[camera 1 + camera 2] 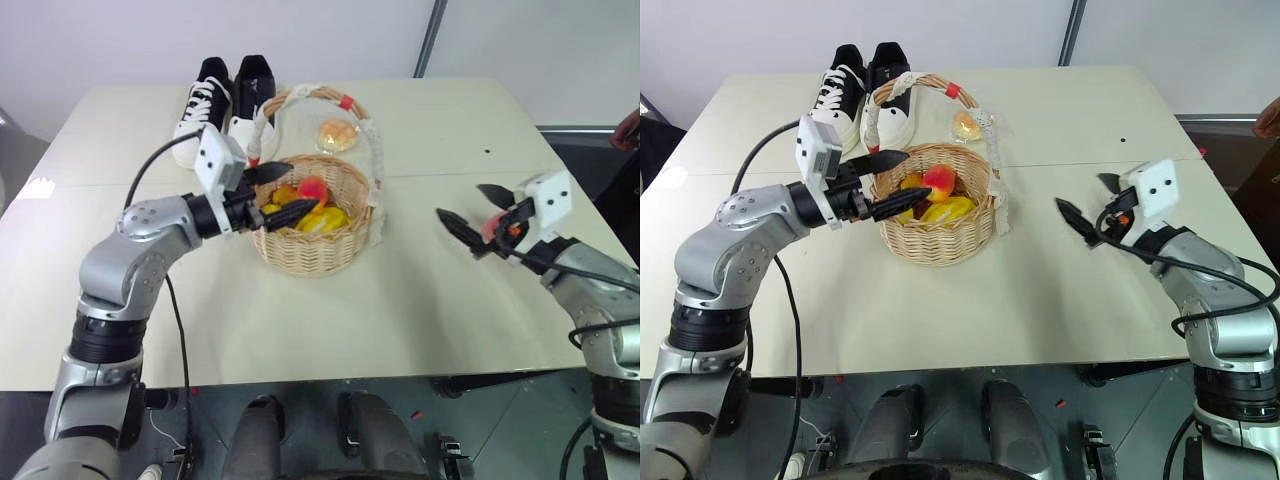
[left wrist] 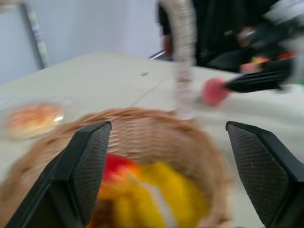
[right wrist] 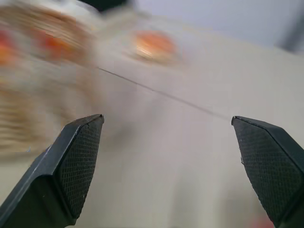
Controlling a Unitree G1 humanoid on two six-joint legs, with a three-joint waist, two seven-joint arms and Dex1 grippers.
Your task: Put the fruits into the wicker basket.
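Cream table [image 1: 420,290] fills the frame centre. Wicker basket [image 1: 310,245] sits centre-left, holding the fruits [image 1: 312,205]. Black-and-white shoes [image 1: 225,100] stand at upper left, a wrapped bun [image 1: 338,134] behind the basket. My left gripper [image 1: 285,190] hangs over the basket's left rim, fingers apart, empty. My right gripper [image 1: 475,212] at centre-right is spread wide, empty.

Bare table [image 1: 420,300] spans the frame's lower middle, free for passing. At centre the basket [image 1: 305,250] blocks the way, its arched handle [image 1: 375,150] crossing the mouth. Shoes [image 1: 225,100] and a wrapped bun [image 1: 337,135] crowd the upper middle.
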